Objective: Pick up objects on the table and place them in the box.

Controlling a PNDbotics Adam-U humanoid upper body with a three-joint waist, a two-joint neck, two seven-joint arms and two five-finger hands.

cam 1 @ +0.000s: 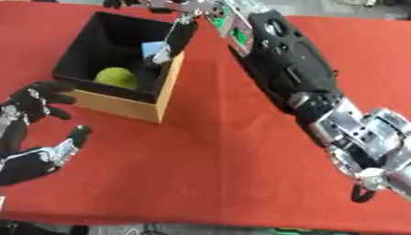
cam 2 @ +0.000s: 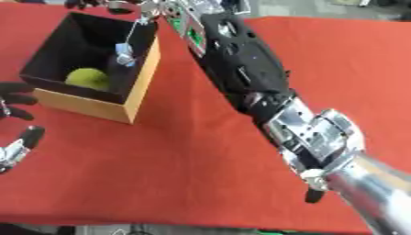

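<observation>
Red-clothed bench [cam 1: 224, 174]; right hand [cam 1: 173, 5] above box [cam 1: 164, 98], fingers pinching cord, small blue-grey object [cam 1: 154, 50] dangling straight below them inside box, beside yellow-green ball [cam 1: 118, 77]. Left hand [cam 1: 32, 133] spread, idle.

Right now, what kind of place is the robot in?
Probably a robot test room, not a home: just a table with a red cloth, one box with a yellow-green ball inside, and the robot's right hand reaching over the box.
</observation>
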